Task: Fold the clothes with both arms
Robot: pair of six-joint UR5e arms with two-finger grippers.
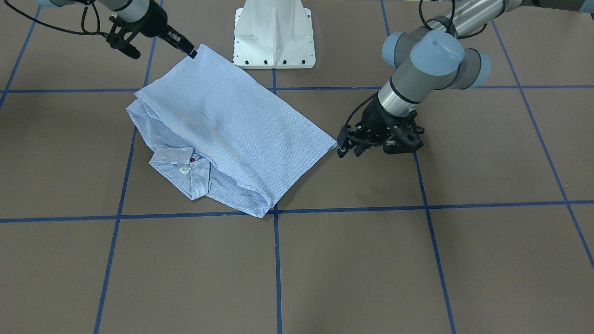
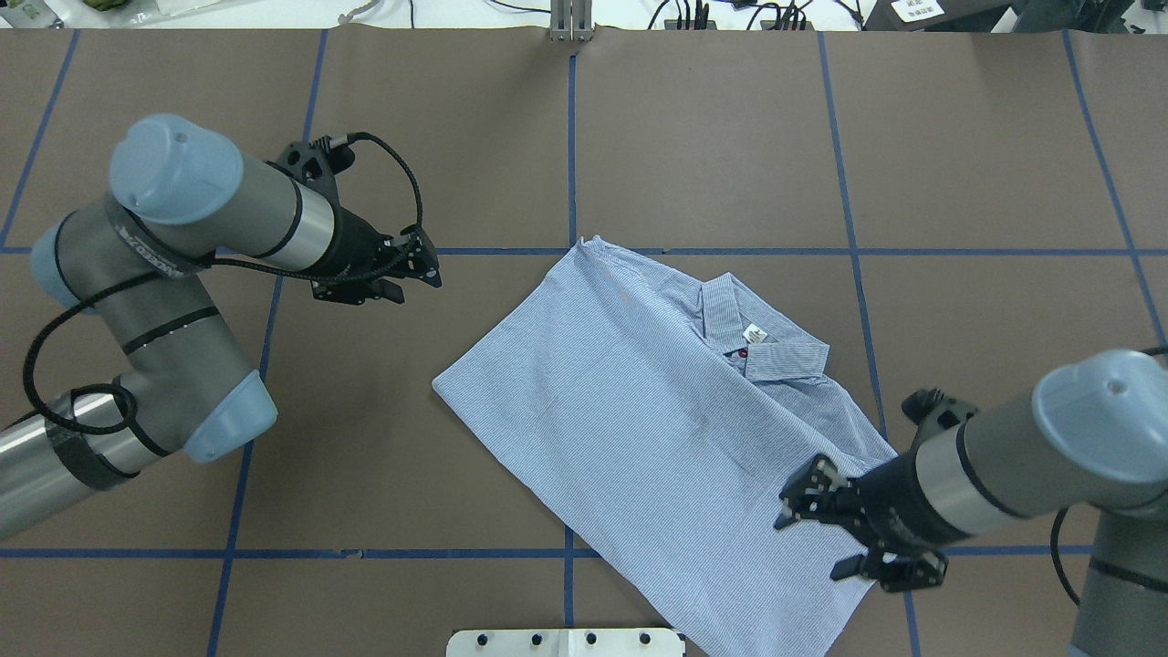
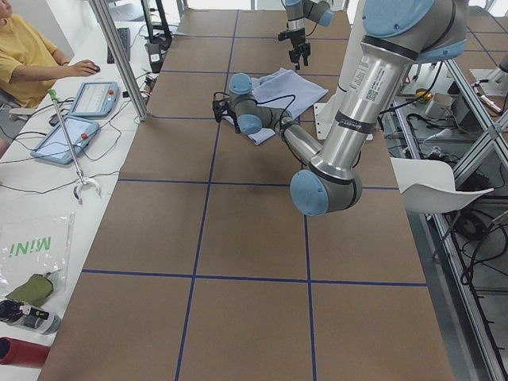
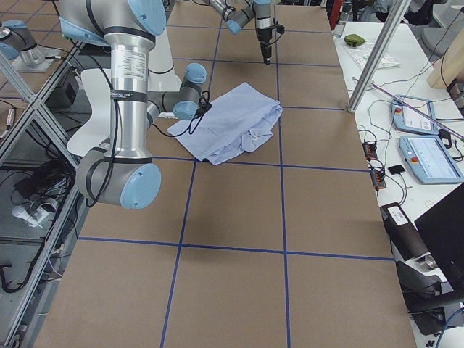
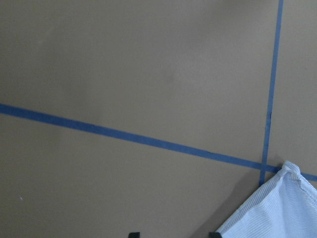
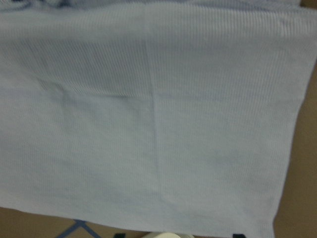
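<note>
The light blue striped shirt (image 2: pixel 639 411) lies folded on the brown table, collar and white neck label (image 2: pixel 754 334) facing up. It also shows in the front view (image 1: pixel 232 130). My left gripper (image 2: pixel 422 287) is open and empty, low over the table just beside the shirt's left corner (image 1: pixel 335 144); the left wrist view shows that corner (image 5: pixel 277 208). My right gripper (image 2: pixel 808 547) is open and empty, above the shirt's near right part; cloth fills the right wrist view (image 6: pixel 148 114). In the front view it (image 1: pixel 162 54) hangs by the shirt's corner near the base.
The white pedestal base (image 1: pixel 274 35) stands just on the near side of the shirt. Blue tape lines (image 1: pixel 277 269) grid the table. A side table with tablets (image 3: pixel 67 135) and an operator in yellow (image 3: pixel 24 55) lies beyond the far edge.
</note>
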